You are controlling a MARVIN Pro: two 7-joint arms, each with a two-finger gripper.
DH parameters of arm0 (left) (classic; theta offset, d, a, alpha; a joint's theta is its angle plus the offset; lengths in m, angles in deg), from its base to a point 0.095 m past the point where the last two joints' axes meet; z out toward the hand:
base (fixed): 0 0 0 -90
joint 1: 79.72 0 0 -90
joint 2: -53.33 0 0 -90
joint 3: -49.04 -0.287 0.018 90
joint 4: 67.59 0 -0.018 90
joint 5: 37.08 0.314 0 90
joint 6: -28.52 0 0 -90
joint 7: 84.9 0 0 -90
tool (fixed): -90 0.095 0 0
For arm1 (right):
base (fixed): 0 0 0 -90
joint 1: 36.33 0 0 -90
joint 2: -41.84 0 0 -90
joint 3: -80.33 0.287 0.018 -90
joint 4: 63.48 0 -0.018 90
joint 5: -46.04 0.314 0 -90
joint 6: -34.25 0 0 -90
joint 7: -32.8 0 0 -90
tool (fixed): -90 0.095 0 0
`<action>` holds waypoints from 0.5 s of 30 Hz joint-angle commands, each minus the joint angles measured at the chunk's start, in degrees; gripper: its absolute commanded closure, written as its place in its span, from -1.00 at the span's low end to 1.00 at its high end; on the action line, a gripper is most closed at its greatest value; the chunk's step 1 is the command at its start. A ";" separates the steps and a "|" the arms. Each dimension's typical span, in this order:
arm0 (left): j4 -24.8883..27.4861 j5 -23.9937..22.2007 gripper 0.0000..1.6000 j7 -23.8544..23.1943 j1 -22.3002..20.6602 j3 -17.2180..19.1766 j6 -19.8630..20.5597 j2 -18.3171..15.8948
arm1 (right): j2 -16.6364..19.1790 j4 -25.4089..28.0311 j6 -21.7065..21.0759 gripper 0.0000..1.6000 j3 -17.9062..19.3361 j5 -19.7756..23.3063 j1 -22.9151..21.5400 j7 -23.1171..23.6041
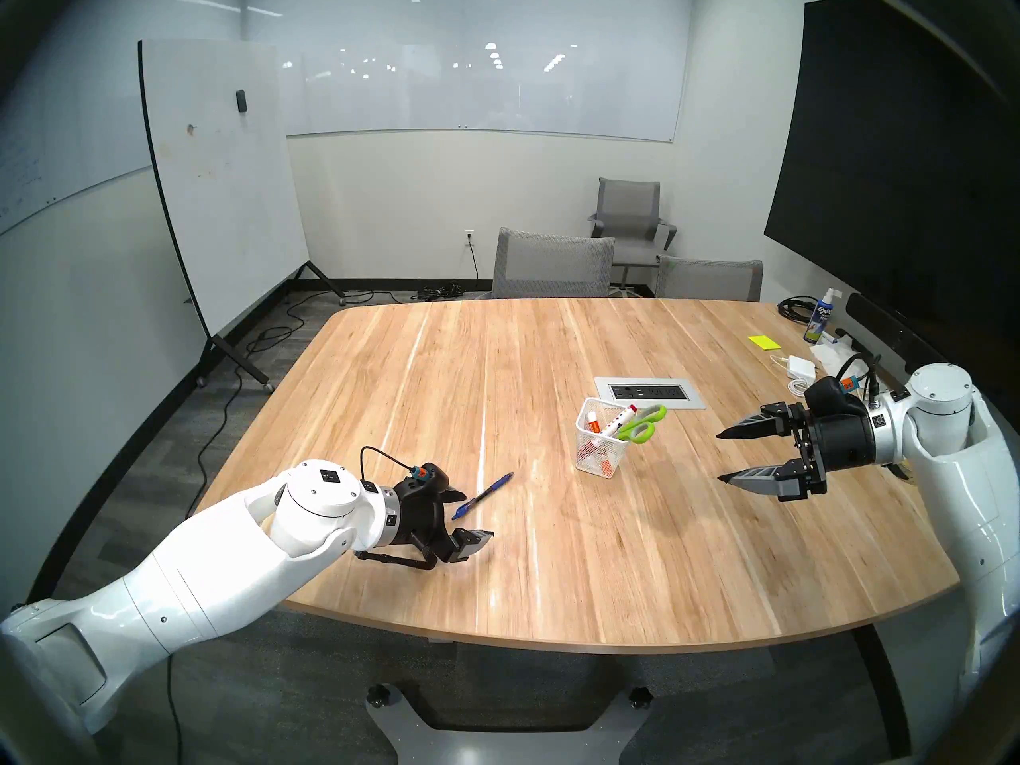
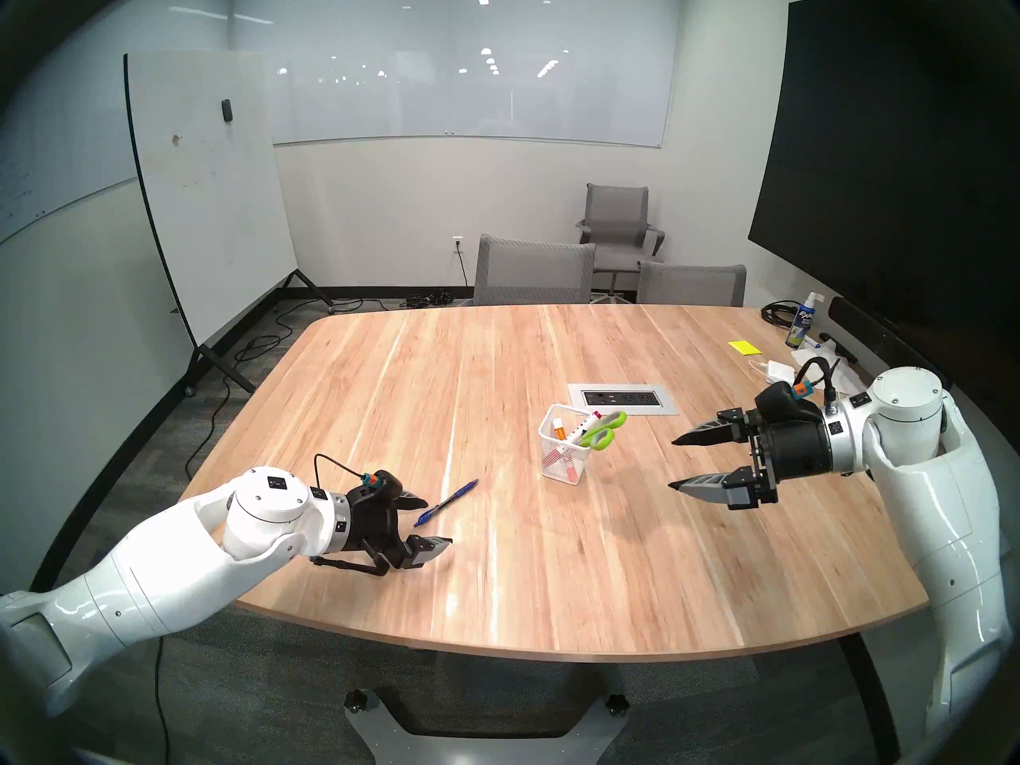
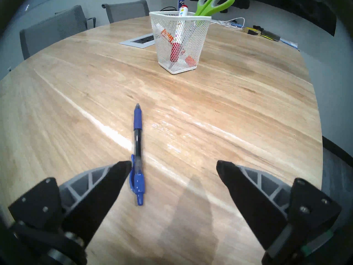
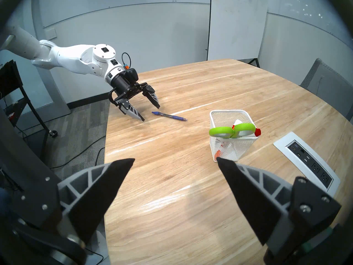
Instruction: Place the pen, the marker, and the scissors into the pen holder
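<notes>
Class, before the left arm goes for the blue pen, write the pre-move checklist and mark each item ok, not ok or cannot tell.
1. left gripper open: ok.
2. pen lying flat on the table, unobstructed: ok.
3. Pen centred between the jaws: not ok, it sits beside one finger.
4. pen holder upright: ok.
5. Room left beside the scissors and marker: cannot tell.
6. right gripper open, away from the holder: ok.

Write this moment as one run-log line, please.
left gripper: open, by blue pen on table | right gripper: open, empty | scissors, marker: in pen holder
</notes>
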 commanded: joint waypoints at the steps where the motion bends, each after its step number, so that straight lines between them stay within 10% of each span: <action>1: 0.84 -0.30 -1.00 -0.17 -0.04 1.01 -1.30 -0.91 | 0.20 0.45 -0.12 -1.00 0.56 0.35 -0.39 0.17; 15: -1.12 0.76 -1.00 0.10 -1.98 -0.40 0.34 0.36 | 0.21 0.44 -0.12 -1.00 0.56 0.35 -0.39 0.16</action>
